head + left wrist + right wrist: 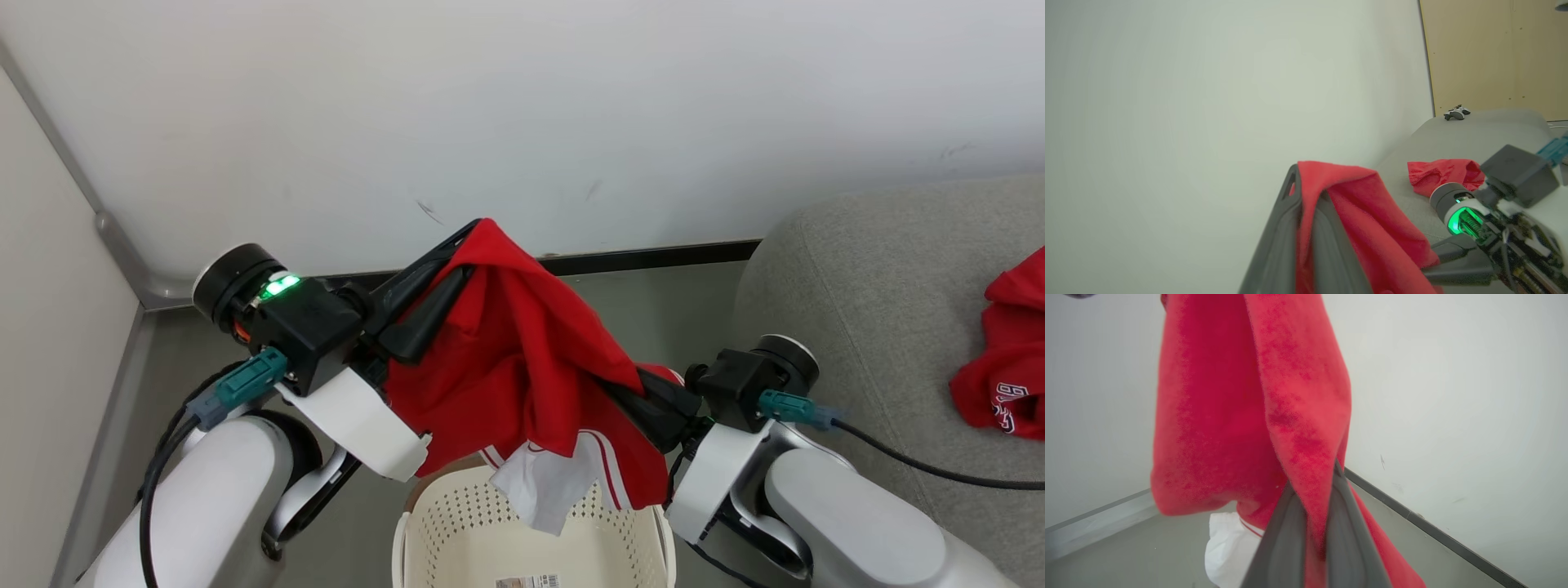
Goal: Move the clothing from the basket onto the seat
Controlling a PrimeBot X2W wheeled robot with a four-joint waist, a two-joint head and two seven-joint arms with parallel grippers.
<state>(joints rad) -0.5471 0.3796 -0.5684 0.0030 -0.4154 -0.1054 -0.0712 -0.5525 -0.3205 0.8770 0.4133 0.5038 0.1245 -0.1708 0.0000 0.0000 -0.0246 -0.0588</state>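
Above the basket (457,523), the left gripper (1308,188) and the right gripper (1312,490) are both clamped on one red garment (522,351).

held garment (522,359): hangs between my left gripper (457,249) and my right gripper (633,392), over the basket (457,523)
basket: on the floor (653,302), before me
seat (865,278): to my right, against the wall (490,106)
other garment (1008,359): on the seat
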